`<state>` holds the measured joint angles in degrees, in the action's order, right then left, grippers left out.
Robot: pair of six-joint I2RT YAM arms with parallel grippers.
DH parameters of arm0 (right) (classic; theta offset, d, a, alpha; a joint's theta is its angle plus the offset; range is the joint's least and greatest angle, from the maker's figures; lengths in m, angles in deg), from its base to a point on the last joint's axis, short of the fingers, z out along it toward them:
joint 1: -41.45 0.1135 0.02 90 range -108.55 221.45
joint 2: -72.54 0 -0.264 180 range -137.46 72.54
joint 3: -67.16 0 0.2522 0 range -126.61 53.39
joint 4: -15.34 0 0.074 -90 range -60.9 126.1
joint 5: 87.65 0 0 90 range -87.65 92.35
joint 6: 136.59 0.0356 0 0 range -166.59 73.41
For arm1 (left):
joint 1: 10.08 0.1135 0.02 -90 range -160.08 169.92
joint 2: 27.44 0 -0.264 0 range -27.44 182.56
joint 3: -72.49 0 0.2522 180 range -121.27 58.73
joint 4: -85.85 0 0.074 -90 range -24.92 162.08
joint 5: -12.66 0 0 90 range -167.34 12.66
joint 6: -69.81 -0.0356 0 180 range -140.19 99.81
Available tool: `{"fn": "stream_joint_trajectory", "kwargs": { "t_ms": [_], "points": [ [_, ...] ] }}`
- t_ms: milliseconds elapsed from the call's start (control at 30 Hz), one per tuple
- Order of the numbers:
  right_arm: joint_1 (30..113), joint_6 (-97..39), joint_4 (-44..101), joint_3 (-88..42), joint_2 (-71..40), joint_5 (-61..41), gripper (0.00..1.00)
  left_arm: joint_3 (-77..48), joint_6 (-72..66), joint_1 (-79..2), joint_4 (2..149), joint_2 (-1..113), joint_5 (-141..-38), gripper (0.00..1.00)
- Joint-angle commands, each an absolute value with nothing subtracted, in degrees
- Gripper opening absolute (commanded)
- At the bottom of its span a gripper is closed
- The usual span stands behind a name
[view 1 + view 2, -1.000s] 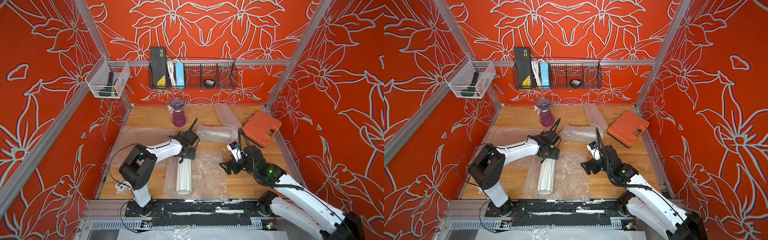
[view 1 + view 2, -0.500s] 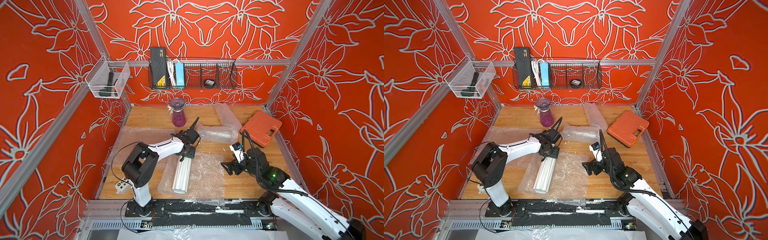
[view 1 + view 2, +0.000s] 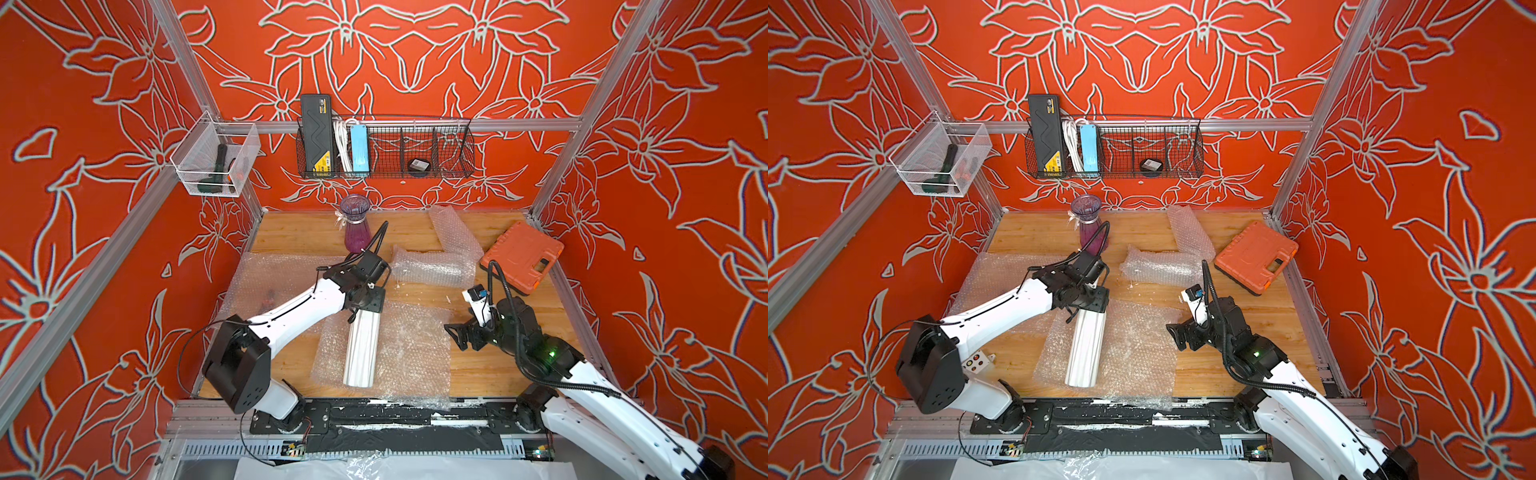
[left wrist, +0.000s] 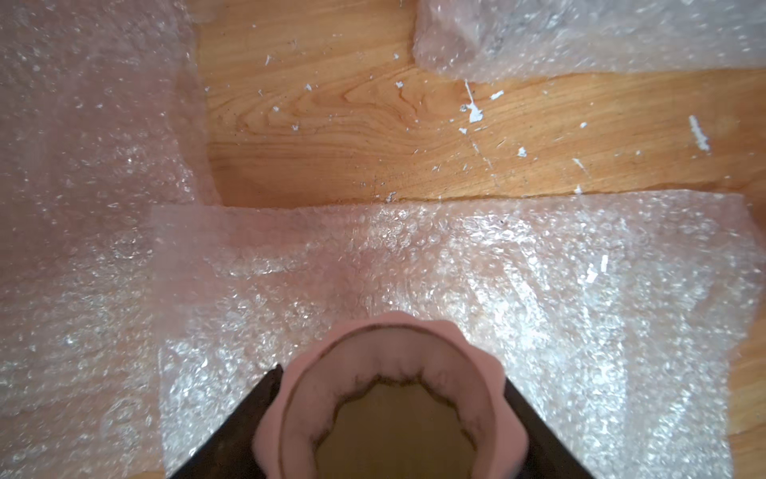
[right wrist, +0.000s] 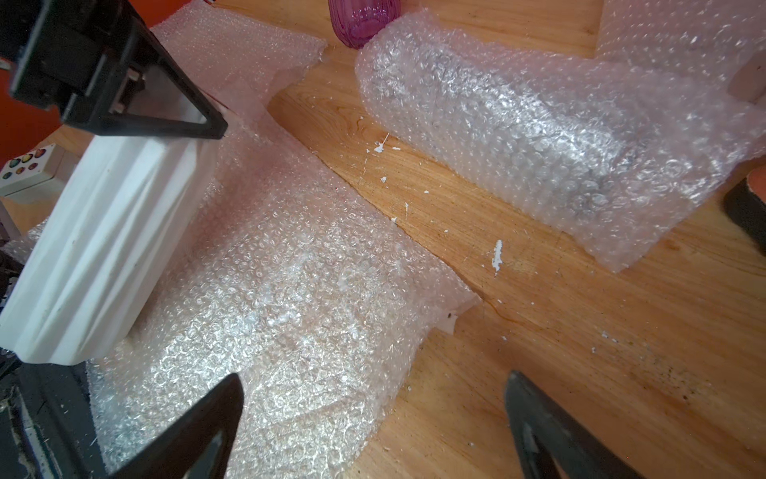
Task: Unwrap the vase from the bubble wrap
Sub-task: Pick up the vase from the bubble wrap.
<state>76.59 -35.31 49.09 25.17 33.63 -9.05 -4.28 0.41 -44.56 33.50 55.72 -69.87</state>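
Note:
A white fluted vase (image 3: 360,349) (image 3: 1086,349) (image 5: 103,232) lies bare on a flat sheet of bubble wrap (image 3: 411,349) (image 3: 1138,353) (image 5: 290,269) near the table's front. My left gripper (image 3: 365,305) (image 3: 1088,303) (image 4: 391,375) is shut on the vase's far end; in the left wrist view the vase's open mouth (image 4: 472,356) fills the gap between the black jaws. My right gripper (image 3: 459,336) (image 3: 1179,336) (image 5: 373,377) hangs open over that sheet's right edge, with nothing between its jaws.
A rolled bundle of bubble wrap (image 3: 432,268) (image 3: 1163,268) (image 5: 518,137) lies behind, something grey faintly inside. More wrap lies flat at the left (image 3: 274,278). A purple glass vase (image 3: 355,228) stands at the back, an orange case (image 3: 521,257) at the right.
The vase has tilted a little, its near end swinging slightly left on the sheet. The left jaws have narrowed onto it. The right gripper has shifted only slightly and stays open.

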Motion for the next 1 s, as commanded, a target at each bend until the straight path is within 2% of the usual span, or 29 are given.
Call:
{"fn": "stream_joint_trajectory", "kwargs": {
  "t_ms": [0, 233, 533, 967],
  "points": [
    [76.4, -35.1, 51.0, 22.5, 34.0, -9.4, 0.98, -2.2, 0.5, -44.3, 38.3, 51.1, -71.3, 0.00],
    [76.4, -34.9, 52.0, 18.9, 29.6, -13.9, 0.98, 1.6, -0.6, -44.3, 43.1, 41.1, -72.8, 0.00],
    [76.5, -35.2, 56.4, 13.4, 24.6, -15.0, 0.98, 8.1, 1.1, -44.4, 47.8, 21.5, -73.9, 0.00],
    [76.4, -30.8, 50.1, 15.7, 24.1, -14.6, 0.98, 3.6, -4.2, -44.3, 53.5, 23.0, -66.1, 0.00]
  ]
}}
